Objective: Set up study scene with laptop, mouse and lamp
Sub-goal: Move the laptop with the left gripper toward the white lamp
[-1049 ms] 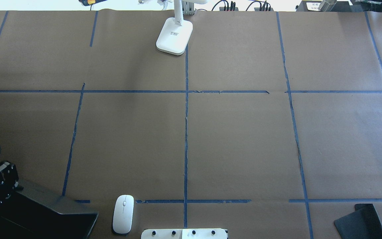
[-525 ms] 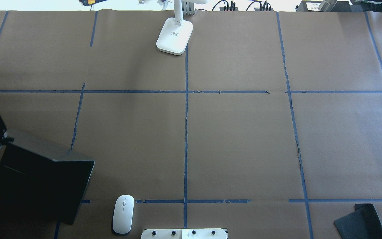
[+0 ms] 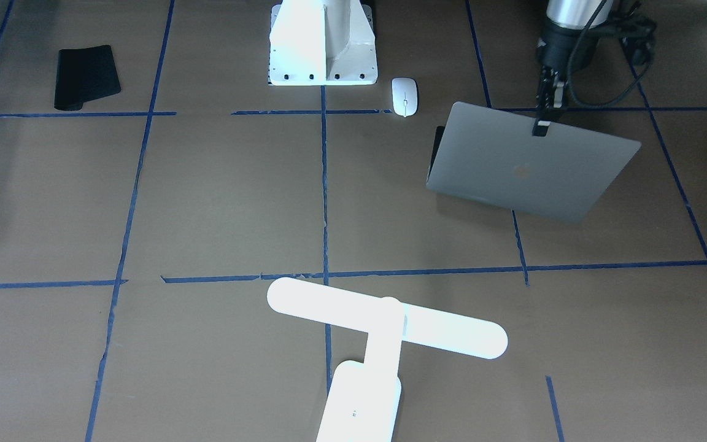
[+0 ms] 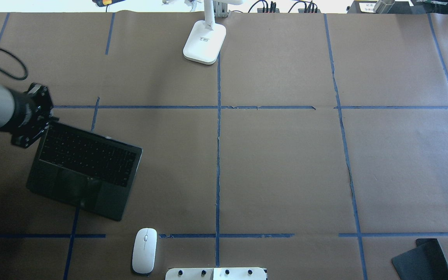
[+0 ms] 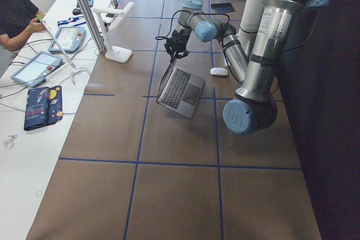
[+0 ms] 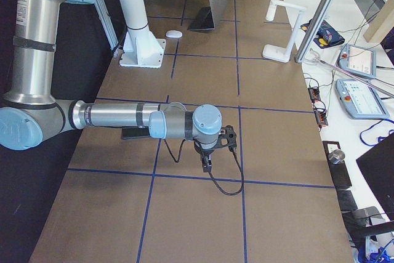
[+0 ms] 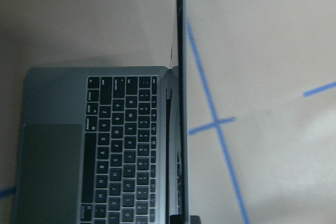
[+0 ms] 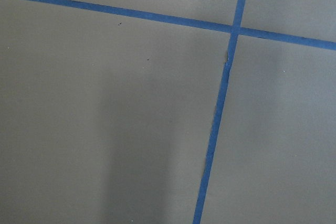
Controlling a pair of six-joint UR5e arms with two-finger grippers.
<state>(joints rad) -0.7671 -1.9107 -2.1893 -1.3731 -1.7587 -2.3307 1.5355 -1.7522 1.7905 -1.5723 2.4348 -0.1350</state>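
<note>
The grey laptop is open, its lid near upright with the apple logo facing away from me and its dark keyboard showing from overhead. My left gripper is shut on the lid's top edge near its middle; the left wrist view shows the lid edge-on. The base is at or just above the table. The white mouse lies by the table's near edge, right of the laptop. The white T-shaped lamp stands at the far edge. My right gripper hangs over bare table; I cannot tell whether it is open.
A black mouse pad lies at the near right corner. The white robot pedestal is bolted at the near middle. Blue tape lines grid the brown table cover. An operator and tablets are beyond the far edge.
My left gripper has carried the laptop from the near left corner away from me, further onto the table. The keyboard now shows from overhead. Mouse, lamp and pad have not moved.
</note>
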